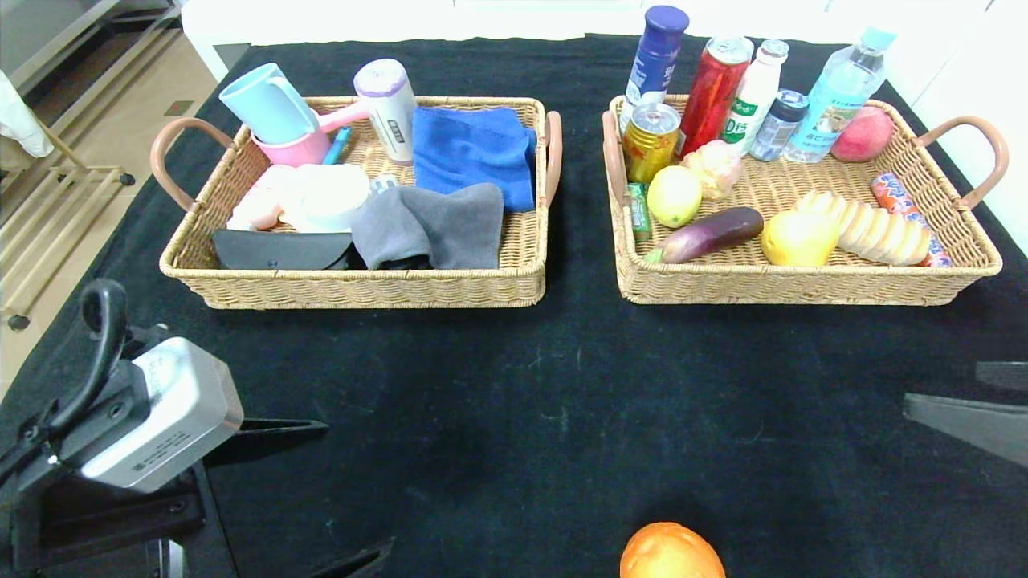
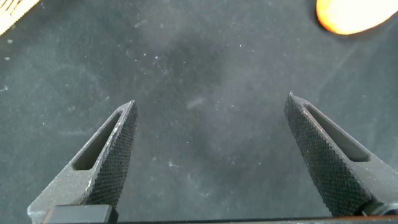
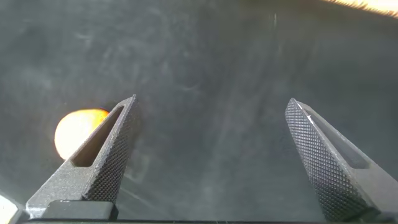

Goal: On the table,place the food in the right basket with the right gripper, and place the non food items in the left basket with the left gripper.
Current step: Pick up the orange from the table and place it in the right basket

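1. I see the left pincer (image 2: 210, 152) spread wide, holding nothing, low over the black-cloth desk (image 1: 514, 401)
2. Right pincer (image 3: 211, 155) equally wide, empty – at the desk's right edge
3. The round orange (image 1: 671, 551) lies on the near desk, between the arms
4. Lumpy yellow pear (image 1: 797, 238) and ridged bread loaf (image 1: 875, 226) rest in the right wicker basket (image 1: 803, 281)

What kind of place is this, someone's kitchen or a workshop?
Probably a lab or test room set up for sorting practice. A table draped in black cloth holds two wicker baskets, the left basket with household items, the right basket with food and drinks.
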Robot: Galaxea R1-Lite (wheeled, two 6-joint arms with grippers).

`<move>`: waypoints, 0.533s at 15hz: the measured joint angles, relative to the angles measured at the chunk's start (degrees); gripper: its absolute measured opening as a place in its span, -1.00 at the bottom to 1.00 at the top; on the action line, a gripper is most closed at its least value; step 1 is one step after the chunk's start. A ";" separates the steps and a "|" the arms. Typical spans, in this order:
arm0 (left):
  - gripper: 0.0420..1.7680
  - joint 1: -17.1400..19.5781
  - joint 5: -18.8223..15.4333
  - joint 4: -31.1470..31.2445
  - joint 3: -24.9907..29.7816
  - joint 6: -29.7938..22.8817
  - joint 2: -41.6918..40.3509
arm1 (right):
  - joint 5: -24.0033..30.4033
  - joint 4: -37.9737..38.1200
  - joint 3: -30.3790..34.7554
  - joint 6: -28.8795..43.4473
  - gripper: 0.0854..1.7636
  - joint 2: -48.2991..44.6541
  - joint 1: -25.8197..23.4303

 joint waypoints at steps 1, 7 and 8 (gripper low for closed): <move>0.93 0.00 -0.06 -0.02 0.13 0.00 -0.34 | -4.25 1.61 -1.29 3.35 0.94 1.44 3.94; 0.93 0.09 0.00 -4.10 0.60 -0.44 -2.01 | -20.64 20.92 -19.98 24.89 0.94 15.41 25.70; 0.93 0.12 -0.02 -4.28 0.63 -0.46 -2.44 | -21.76 23.99 -22.69 28.75 0.94 18.31 28.33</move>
